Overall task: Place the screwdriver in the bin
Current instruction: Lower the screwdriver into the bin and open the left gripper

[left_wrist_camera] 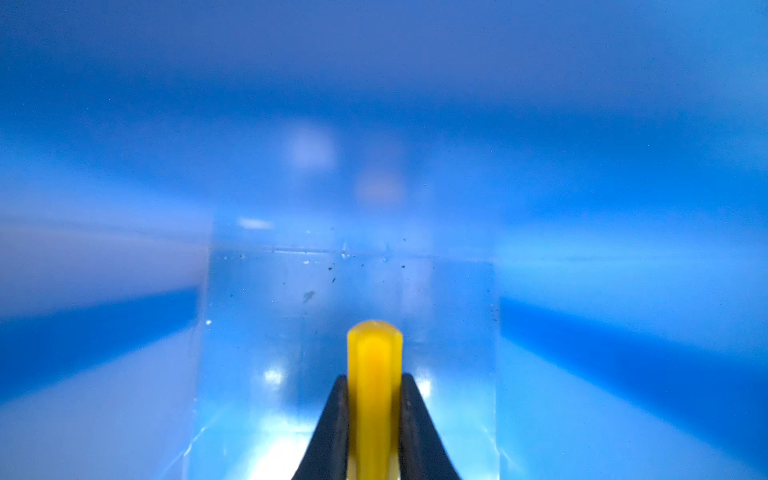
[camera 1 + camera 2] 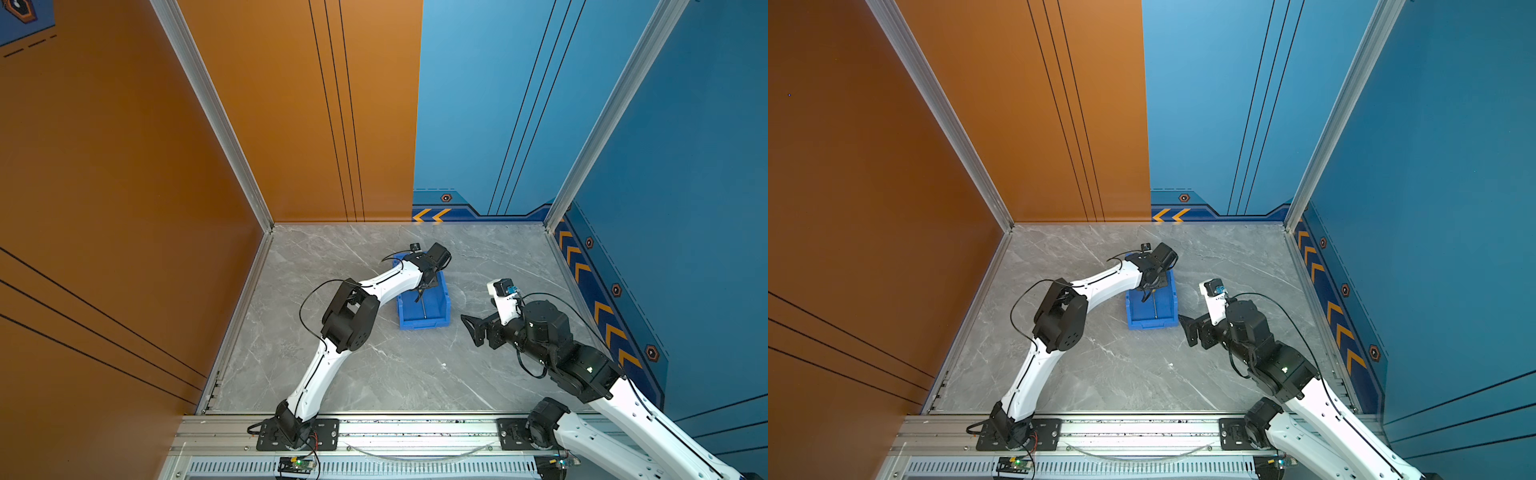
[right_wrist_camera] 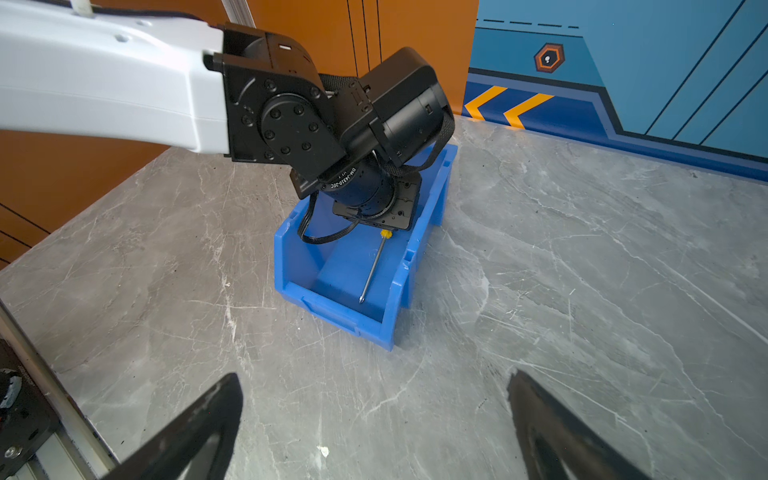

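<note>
Left arm [image 2: 390, 282] reaches forward, wrist pitched down, jaws clamped; right arm [image 2: 540, 328] low, jaws spread.

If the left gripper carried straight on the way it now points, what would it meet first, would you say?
Most likely the bin: the left gripper, shut on the screwdriver, points at its blurred blue inside close ahead. Whether floor or wall comes first is unclear.

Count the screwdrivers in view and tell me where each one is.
1. The screwdriver is inside the bin, its yellow handle clamped in the left gripper and its shaft slanting down toward the bin's low front lip. None shows elsewhere on the table.
</note>
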`<action>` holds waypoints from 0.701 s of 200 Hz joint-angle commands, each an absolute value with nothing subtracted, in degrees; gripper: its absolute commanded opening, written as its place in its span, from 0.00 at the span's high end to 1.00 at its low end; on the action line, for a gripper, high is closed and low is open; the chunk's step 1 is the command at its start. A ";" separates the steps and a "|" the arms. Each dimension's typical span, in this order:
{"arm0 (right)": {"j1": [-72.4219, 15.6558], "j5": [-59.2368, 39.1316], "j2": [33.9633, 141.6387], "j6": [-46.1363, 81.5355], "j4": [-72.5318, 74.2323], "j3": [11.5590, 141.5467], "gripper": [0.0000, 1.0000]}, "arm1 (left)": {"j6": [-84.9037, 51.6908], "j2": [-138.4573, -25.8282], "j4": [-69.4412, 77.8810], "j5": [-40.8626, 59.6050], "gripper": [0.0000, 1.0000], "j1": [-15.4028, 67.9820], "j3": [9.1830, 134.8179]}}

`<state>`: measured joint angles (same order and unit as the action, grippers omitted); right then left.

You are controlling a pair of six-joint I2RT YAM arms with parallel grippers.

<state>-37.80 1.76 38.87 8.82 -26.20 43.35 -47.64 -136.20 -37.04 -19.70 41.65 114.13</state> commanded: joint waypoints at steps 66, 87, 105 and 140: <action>-36.29 5.14 35.49 8.79 -27.05 43.77 0.00 | -45.01 -135.36 -39.02 -19.06 0.55 41.15 112.97; -35.97 5.92 34.11 9.12 -27.15 43.12 0.00 | -44.22 -133.70 -39.20 -19.39 0.49 41.13 112.51; -35.80 6.52 32.78 9.46 -27.50 42.48 0.00 | -43.56 -132.07 -39.28 -19.64 0.48 41.16 111.98; -35.53 7.24 29.99 9.99 -29.06 41.50 0.00 | -42.27 -127.75 -39.73 -20.98 0.43 41.65 110.26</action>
<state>-35.92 5.19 31.88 9.04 -26.68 42.76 -43.92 -133.47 -37.82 -19.73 41.58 111.87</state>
